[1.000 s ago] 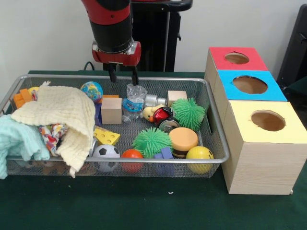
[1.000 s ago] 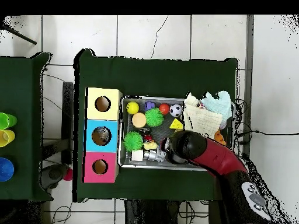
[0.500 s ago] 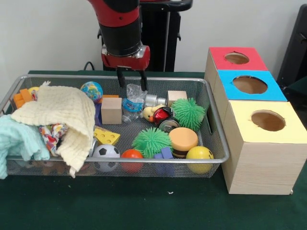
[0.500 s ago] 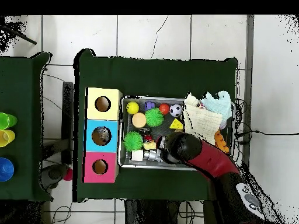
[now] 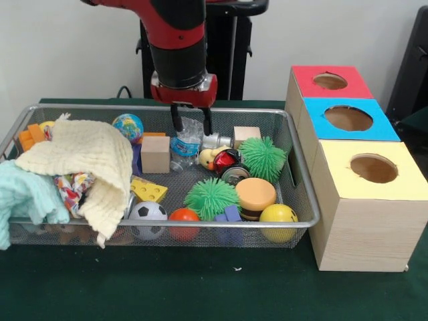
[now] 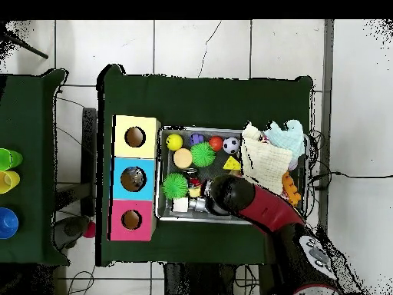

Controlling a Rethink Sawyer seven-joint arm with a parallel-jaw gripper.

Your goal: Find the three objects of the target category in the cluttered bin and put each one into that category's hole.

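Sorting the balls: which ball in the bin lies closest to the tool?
The small globe-printed blue ball at the bin's back, beside the cream cloth. The soccer, orange and yellow balls all sit along the front rim, far from the tool.

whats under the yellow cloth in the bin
A patterned multicolored fabric piece pokes out beneath the cream-yellow cloth, and an orange toy shows at its far edge. Anything deeper under it is covered.

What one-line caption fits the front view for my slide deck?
Open gripper poised over a crushed water bottle in a cluttered mesh bin, beside three sorting boxes.
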